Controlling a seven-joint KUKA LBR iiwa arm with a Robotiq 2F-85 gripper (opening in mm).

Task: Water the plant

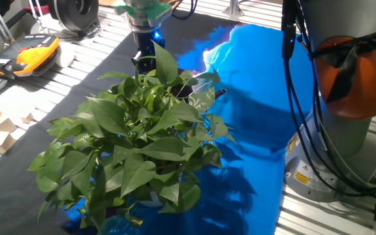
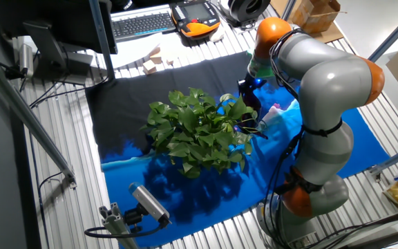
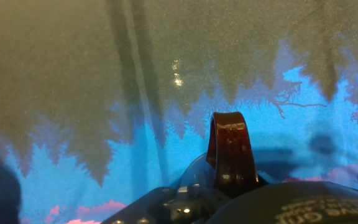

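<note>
Looking along my fingers in the hand view, I see a dark maroon watering can handle [image 3: 231, 155] standing up right in front of me, clamped in my grip, with the cloth [image 3: 135, 81] below it going from grey to blue in a jagged tree pattern. My gripper [image 1: 145, 62] sits just behind the plant [image 1: 136, 140], closed on the watering can, which shows dark at the leaves' far edge. The plant spreads wide and bushy over the cloth's blue and dark parts. Beyond it, at the table's far edge, lie an orange pendant [image 1: 32, 52] and, nearer the side, some small cardboard pieces [image 1: 0, 130].
</note>
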